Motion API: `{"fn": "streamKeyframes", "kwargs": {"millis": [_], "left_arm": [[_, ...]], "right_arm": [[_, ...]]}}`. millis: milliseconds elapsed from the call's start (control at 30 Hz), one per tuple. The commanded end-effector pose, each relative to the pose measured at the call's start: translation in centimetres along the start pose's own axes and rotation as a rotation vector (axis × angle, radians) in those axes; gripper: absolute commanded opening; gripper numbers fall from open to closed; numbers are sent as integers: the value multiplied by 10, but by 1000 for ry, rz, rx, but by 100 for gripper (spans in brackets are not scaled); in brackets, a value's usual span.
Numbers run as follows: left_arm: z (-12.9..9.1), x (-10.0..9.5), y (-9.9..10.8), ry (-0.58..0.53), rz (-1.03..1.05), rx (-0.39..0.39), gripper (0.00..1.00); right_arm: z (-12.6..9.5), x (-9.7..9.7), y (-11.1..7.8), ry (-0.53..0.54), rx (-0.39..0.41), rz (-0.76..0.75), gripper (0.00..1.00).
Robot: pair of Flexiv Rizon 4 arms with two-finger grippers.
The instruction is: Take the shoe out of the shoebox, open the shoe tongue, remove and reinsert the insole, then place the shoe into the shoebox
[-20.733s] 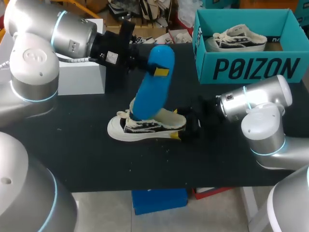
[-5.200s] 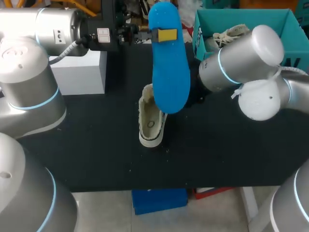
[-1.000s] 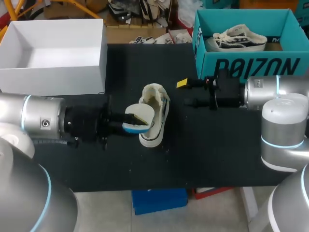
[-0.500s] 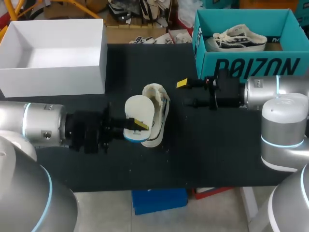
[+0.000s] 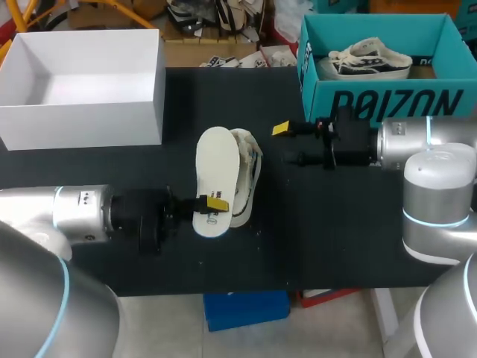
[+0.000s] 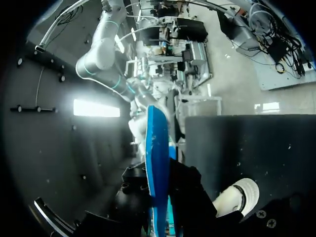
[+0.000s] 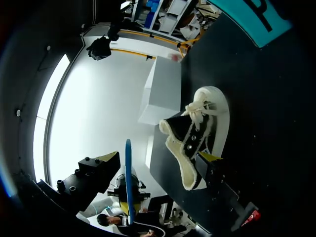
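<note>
Left gripper (image 5: 214,203) is pinching the insole (image 5: 215,168) at its near end, holding it pale side up along the 9 o'clock side of the shoe (image 5: 249,171), which is sitting mid-table. Right gripper (image 5: 289,143) is hanging at the shoe's 3 o'clock, fingers spread, gripping nothing. The shoebox (image 5: 387,104) is sitting at 2 o'clock.
</note>
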State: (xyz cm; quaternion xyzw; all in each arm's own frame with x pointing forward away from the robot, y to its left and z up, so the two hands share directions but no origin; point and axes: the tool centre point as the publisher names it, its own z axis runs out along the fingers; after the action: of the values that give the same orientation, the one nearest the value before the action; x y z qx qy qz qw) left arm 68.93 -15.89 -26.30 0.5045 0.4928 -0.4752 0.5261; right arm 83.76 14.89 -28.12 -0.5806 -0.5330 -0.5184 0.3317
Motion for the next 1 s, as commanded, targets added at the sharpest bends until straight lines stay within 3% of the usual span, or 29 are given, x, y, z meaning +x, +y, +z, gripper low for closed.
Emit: {"fn": "streamKeyframes", "kwargs": {"millis": [33, 500, 1000], "left_arm": [[22, 19, 39, -13, 20, 83, 0], [50, 48, 82, -4, 61, 44, 0], [52, 48, 83, 5, 30, 30, 0]], "right_arm": [[1, 0, -1, 0, -5, 0, 100], [1, 0, -1, 0, -5, 0, 100], [1, 0, -1, 0, -5, 0, 100]]}}
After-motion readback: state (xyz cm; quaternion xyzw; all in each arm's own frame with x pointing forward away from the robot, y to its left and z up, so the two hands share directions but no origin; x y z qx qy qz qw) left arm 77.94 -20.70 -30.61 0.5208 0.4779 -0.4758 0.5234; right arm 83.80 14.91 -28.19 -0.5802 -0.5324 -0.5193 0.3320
